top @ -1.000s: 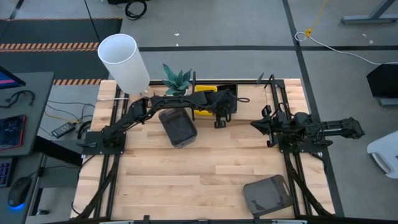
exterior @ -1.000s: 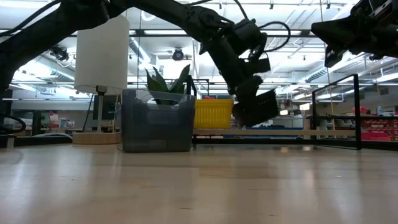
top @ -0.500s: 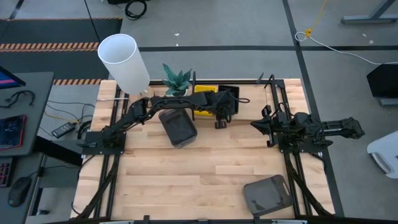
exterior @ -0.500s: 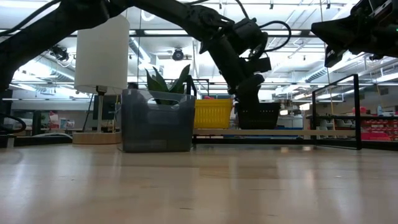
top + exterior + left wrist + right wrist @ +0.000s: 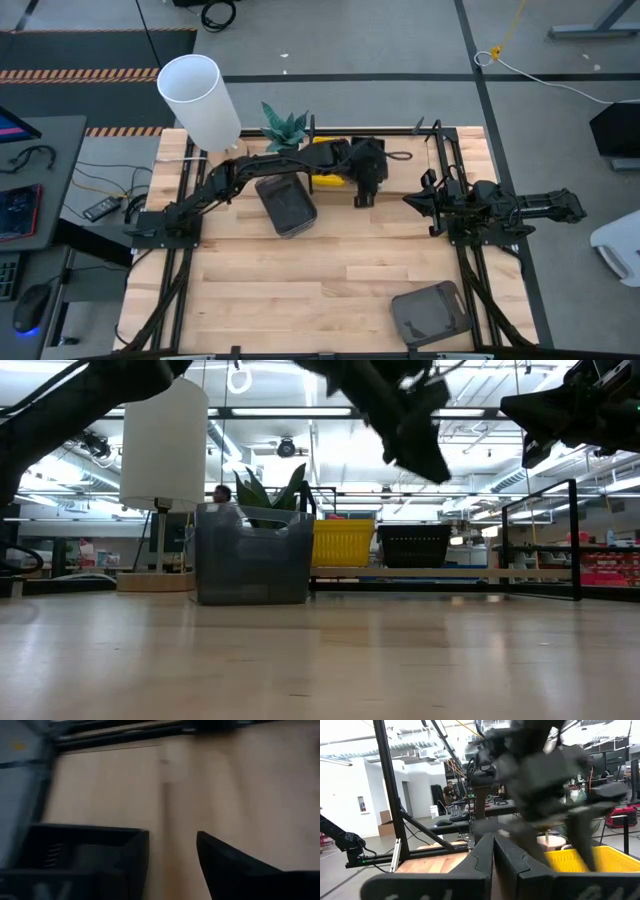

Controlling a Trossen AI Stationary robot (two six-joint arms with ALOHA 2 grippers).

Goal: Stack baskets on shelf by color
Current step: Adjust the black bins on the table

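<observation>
A black basket [image 5: 415,547] stands level on the light-wood shelf [image 5: 460,572], right beside a yellow basket [image 5: 343,543]. My left gripper [image 5: 425,460] hangs open above the black basket, well clear of it; its wrist view looks down on the basket's rim [image 5: 75,837]. A smoky grey basket [image 5: 286,206] rests on the tabletop in front of the shelf, and another grey one [image 5: 430,314] lies near the front right. My right gripper [image 5: 412,201] waits shut, raised at the table's right.
A white cylinder lamp [image 5: 197,98] and a potted plant [image 5: 284,128] stand at the far left by the shelf. Black frame rods [image 5: 573,540] rise at the shelf's right end. The bare wooden tabletop [image 5: 320,290] spreads across the middle and front.
My left gripper has opened and let go of the black basket, then risen well above it. The basket, tilted in the grip a second ago, now stands level on the shelf beside the yellow basket.
</observation>
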